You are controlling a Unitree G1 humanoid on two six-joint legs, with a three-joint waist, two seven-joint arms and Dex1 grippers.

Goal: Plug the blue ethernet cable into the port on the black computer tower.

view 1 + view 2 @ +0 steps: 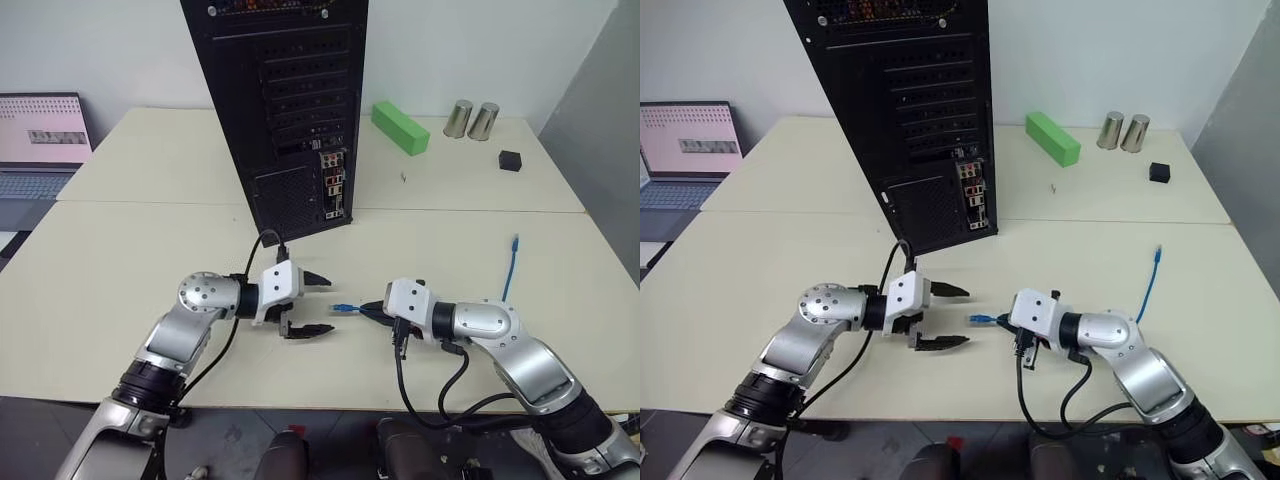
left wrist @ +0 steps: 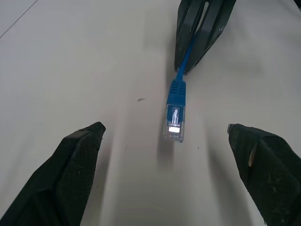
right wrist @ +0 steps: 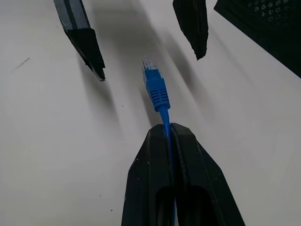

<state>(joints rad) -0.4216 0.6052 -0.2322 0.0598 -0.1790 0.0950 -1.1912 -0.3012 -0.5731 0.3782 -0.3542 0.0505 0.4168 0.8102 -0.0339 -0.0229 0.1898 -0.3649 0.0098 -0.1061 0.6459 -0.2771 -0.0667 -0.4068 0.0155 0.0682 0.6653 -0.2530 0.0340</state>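
Tower is standing mid-worktop, port facing the robot. Right hand is pinching the cable just behind its plug, near the front edge. Left hand is gaping wide opposite. Step: likely handover or regrip; next, aligning plug with port.

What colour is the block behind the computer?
Bright green block, clearest in the left eye view.

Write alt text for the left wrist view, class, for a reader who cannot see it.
The clear plug of the blue ethernet cable points toward the camera, its cord pinched in the shut right gripper just behind it. The left gripper is open, its two black fingers either side, above a pale table.
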